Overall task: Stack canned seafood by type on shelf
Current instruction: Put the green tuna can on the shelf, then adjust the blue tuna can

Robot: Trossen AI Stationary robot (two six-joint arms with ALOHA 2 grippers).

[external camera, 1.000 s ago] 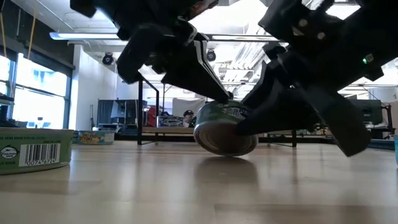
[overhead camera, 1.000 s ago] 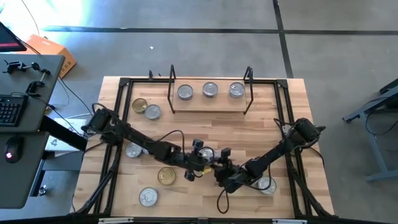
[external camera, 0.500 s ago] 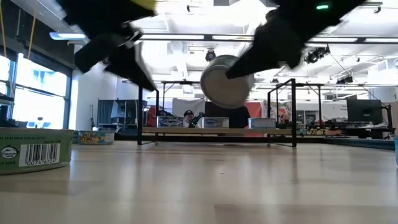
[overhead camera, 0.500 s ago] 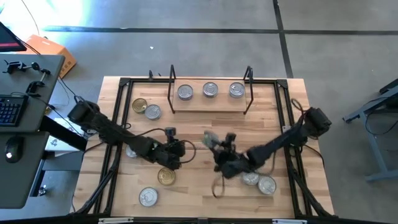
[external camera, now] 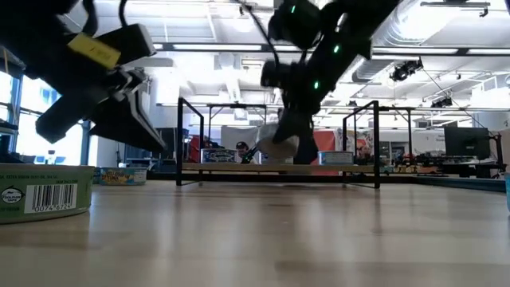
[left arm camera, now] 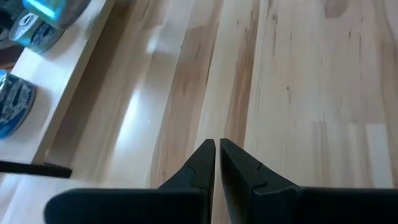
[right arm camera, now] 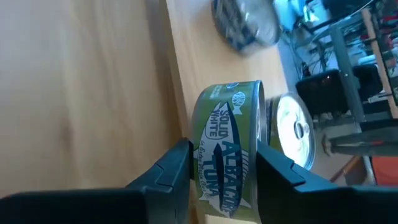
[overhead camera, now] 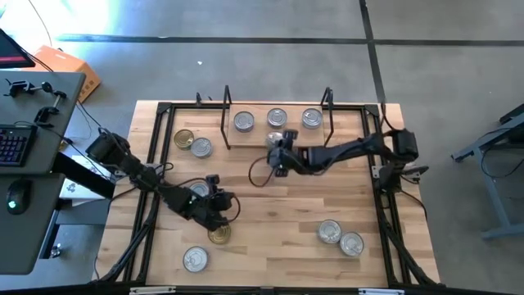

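My right gripper [overhead camera: 281, 147] is shut on a green-labelled tin [right arm camera: 225, 155] of canned seafood and holds it in the air at the near edge of the shelf [overhead camera: 255, 136]. Three silver-lidded tins [overhead camera: 277, 119] stand in a row on the shelf board. In the low view the held tin [external camera: 280, 142] hangs in front of the shelf. My left gripper [overhead camera: 225, 209] is shut and empty. It hovers over the near left of the table, just beyond a gold-lidded tin [overhead camera: 218, 235]. Its fingers [left arm camera: 205, 158] point down at bare wood. My right gripper pinches the tin between its two fingers [right arm camera: 177, 163], one on each flat end. The green label on the side wall [right arm camera: 214, 134] faces the wrist. The fingers slant down from the table's right. The tin stands on edge, clear of table and shelf.
Loose tins lie on the table: a gold one [overhead camera: 184, 138] and a silver one [overhead camera: 201, 147] at the far left, three nearer on the left, and two [overhead camera: 329, 233] [overhead camera: 352, 243] at the near right. One of them sits close to the low camera.
My right gripper has lifted the tin off the middle of the table, where it leaned tilted. It has carried the tin up and toward the far edge, to the shelf. My left gripper has left the tin and drawn back toward the table's left edge, sinking a little.
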